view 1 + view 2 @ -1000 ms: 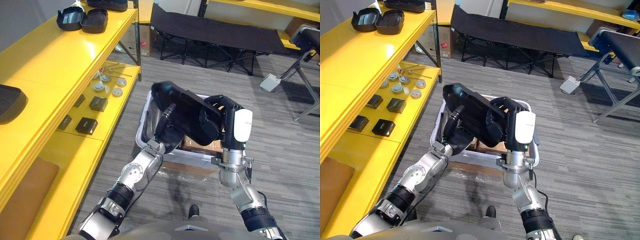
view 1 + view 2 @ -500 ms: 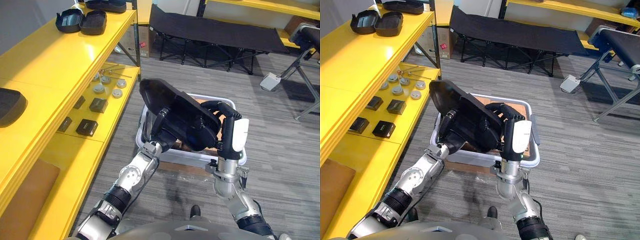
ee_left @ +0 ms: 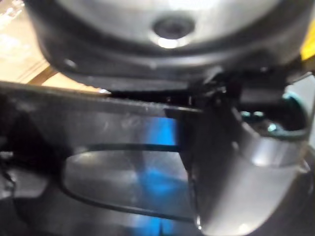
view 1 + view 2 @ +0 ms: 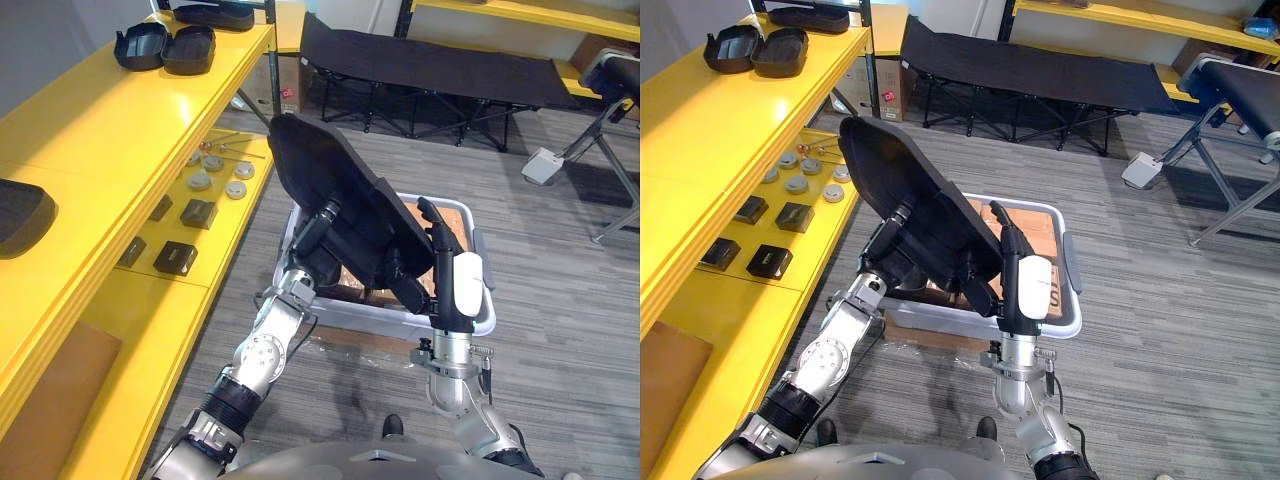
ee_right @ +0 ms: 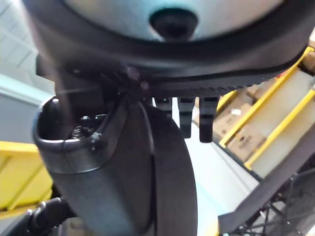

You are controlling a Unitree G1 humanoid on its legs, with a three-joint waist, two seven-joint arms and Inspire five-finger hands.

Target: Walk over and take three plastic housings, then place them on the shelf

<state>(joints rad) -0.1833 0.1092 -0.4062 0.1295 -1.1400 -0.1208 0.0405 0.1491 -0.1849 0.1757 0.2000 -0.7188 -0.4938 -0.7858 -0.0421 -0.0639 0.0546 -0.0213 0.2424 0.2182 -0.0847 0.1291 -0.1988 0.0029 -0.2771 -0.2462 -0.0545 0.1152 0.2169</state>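
Left hand (image 4: 312,240) pinches housing edge above bin; right hand (image 4: 450,285) lets go.

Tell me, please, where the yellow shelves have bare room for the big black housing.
Top shelf: bare for the held housing between the two far housings and the near housing at the left edge. Lower shelf: crowded with small parts.
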